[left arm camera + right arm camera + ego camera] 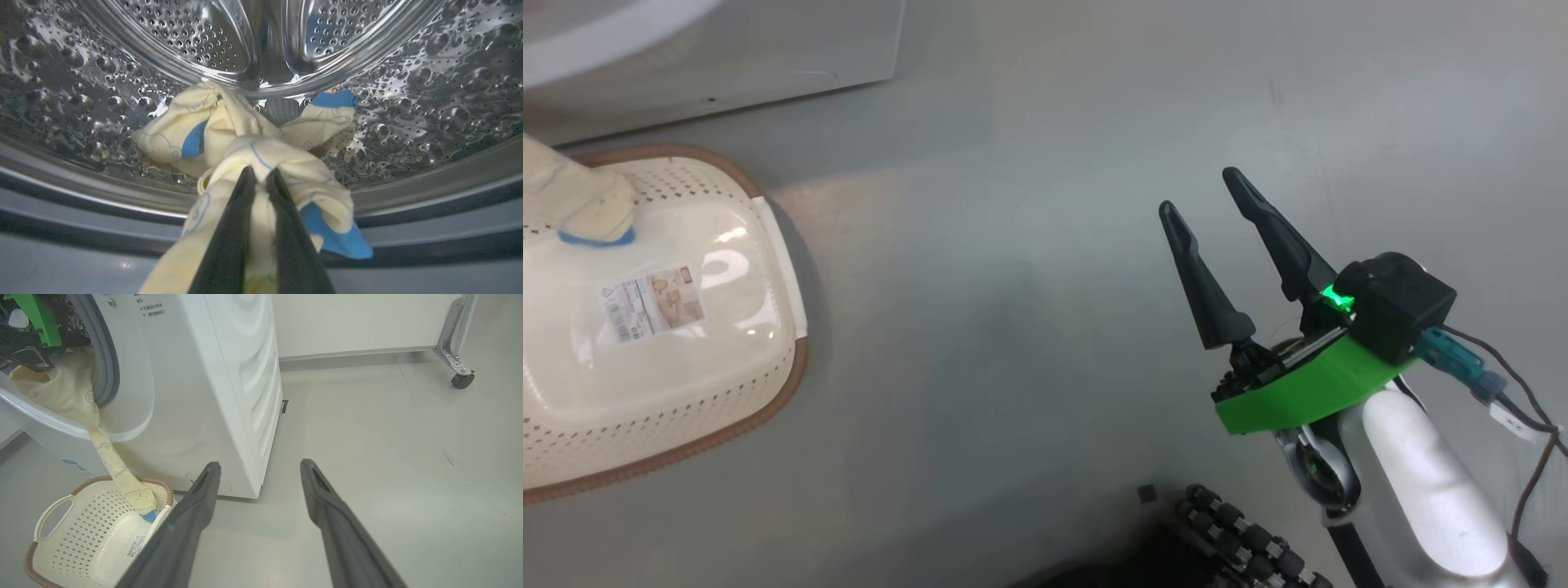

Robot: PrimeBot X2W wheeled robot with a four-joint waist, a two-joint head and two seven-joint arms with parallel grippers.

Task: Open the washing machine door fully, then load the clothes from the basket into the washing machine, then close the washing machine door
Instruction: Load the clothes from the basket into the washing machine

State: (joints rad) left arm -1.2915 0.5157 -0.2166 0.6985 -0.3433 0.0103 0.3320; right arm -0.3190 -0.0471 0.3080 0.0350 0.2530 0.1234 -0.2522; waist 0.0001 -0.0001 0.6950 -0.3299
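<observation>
Pale yellow with blue patches and faint bear outlines: clothes (pixel 286 163), bunched right at the tips of the left gripper (pixel 259 173). Clenched on that bundle, dark fingers nearly together, a fold of cloth pinched between. Just beyond, more of the same cloth heaped low in the drum (pixel 408 102), with perforated steel all round.

From the right wrist, nearest: right gripper (pixel 260 464), released, fingers spread wide with nothing between, above bare grey floor (pixel 367 457). Low beside its left finger, the basket (pixel 81 526): cream, perforated, brown-rimmed, white-handled, set on the floor close against the front of the washer (pixel 229 375). Trailing from the washer's mouth over the grey gasket (pixel 109 359) and down into the basket, one long yellow piece, its blue cuff hanging above the basket bottom near a label (pixel 137 547). Up inside the mouth, the green mount (pixel 36 318) of the left arm, reaching in above the cloth. Farther back, beyond the washer's ribbed side, a pale wall and a metal leg on a castor (pixel 462 379).

From the head: basket at left with the cuff hanging into it, right gripper well apart to the right, over floor.
</observation>
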